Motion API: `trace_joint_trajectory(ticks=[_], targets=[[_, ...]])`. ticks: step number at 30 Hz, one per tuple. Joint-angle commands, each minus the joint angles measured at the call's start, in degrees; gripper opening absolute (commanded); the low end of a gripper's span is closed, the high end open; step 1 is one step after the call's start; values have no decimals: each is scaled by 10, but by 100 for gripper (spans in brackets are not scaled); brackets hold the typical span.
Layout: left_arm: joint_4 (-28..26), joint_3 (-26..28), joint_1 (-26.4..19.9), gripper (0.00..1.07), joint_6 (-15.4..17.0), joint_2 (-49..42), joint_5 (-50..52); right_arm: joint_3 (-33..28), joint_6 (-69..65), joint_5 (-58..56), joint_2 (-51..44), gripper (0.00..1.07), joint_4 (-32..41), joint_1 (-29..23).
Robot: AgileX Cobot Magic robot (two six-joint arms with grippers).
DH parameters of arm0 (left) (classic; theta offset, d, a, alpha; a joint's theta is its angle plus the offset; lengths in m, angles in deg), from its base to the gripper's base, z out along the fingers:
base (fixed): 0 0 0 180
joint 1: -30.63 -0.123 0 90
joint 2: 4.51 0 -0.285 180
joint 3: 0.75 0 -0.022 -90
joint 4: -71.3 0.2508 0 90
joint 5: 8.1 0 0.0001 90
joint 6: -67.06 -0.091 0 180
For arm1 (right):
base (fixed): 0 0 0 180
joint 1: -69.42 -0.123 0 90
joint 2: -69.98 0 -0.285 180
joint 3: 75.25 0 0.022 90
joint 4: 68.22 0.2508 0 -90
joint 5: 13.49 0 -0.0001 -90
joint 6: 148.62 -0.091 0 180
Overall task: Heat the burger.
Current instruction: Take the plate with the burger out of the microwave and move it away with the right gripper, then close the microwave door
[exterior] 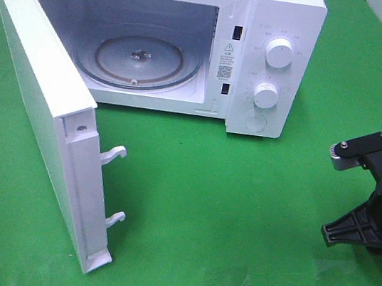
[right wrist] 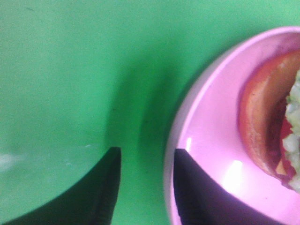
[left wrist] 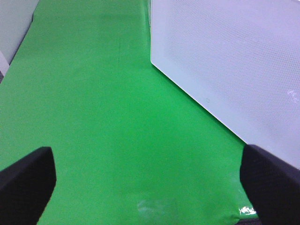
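Burger [right wrist: 272, 126] sits on pink plate [right wrist: 211, 140], whose rim the right end effector [right wrist: 145, 187] straddles, partly spread.

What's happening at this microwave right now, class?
The microwave stands with its door swung open and its glass turntable bare. The right gripper straddles the rim of the pink plate that carries the burger, one finger inside, one outside, not yet closed. The left gripper is open beside the door, holding nothing.
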Motion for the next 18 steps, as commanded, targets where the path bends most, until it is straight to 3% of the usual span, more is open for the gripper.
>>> trace_joint_trajectory(ticks=[1,10,18], targets=[[2,1,0,101,-2,-9,10,0,104,29,-64,46,85,2],[2,1,0,101,-2,-9,10,0,268,20,-215,72,246,2],[2,1,0,101,-2,-9,10,0,323,-70,-314,75,306,2]])
